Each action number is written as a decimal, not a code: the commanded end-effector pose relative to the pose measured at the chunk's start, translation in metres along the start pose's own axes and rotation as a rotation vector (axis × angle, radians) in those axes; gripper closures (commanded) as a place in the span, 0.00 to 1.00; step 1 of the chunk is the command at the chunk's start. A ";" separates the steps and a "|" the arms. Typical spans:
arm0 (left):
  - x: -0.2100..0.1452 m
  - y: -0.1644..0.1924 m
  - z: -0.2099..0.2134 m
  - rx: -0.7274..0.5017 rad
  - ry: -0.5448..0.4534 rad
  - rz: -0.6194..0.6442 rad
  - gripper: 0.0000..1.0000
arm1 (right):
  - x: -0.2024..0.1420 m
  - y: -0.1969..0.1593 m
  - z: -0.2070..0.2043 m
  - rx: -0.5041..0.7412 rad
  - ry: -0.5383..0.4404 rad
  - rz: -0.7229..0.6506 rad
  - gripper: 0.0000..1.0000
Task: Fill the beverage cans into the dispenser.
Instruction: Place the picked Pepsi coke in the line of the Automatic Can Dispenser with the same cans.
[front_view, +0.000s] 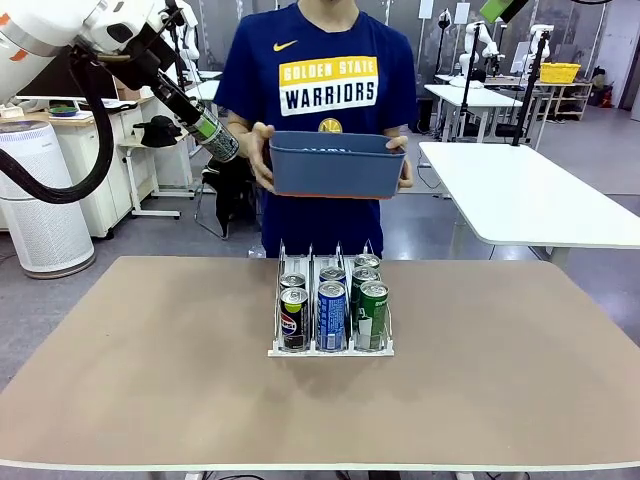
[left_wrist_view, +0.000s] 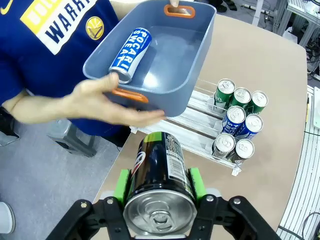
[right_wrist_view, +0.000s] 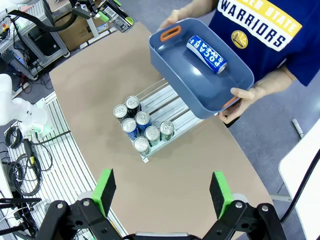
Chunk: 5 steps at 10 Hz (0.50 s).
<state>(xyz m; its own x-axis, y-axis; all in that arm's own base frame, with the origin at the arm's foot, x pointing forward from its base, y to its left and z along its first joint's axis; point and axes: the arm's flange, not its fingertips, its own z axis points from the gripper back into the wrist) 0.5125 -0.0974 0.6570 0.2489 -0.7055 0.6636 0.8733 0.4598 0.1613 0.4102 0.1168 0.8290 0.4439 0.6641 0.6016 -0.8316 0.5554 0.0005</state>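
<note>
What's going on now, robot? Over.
Left gripper shut on dark can, up high. Right gripper open, empty. Rack holds seven cans. Person's tub, one blue can inside, hangs near rack's back.

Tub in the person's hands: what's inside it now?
One blue can lies on its side inside the tub, near one wall. The rest of its floor is bare in both wrist views. From the front, the near wall hides the inside.

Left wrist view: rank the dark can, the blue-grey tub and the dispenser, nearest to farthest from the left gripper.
1. Dark can, clamped between the left gripper's green pads.
2. Blue-grey tub, held up in the air just ahead of the can.
3. Dispenser, down on the table, beyond and partly behind the tub.
</note>
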 end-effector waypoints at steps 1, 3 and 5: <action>0.000 0.001 0.002 0.002 -0.002 0.001 1.00 | -0.002 0.002 0.001 0.001 0.001 -0.001 0.00; 0.000 0.001 0.002 0.002 -0.002 0.001 1.00 | -0.002 0.002 0.001 0.001 0.001 -0.001 0.00; 0.000 -0.002 -0.003 -0.024 0.033 0.024 0.42 | -0.002 0.002 0.001 0.001 0.001 -0.001 0.00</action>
<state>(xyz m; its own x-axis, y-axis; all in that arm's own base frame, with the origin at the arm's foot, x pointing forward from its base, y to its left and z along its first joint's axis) 0.5123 -0.0991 0.6545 0.2544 -0.7083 0.6585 0.8769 0.4561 0.1518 0.4102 0.1168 0.8290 0.4439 0.6641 0.6016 -0.8315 0.5555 0.0005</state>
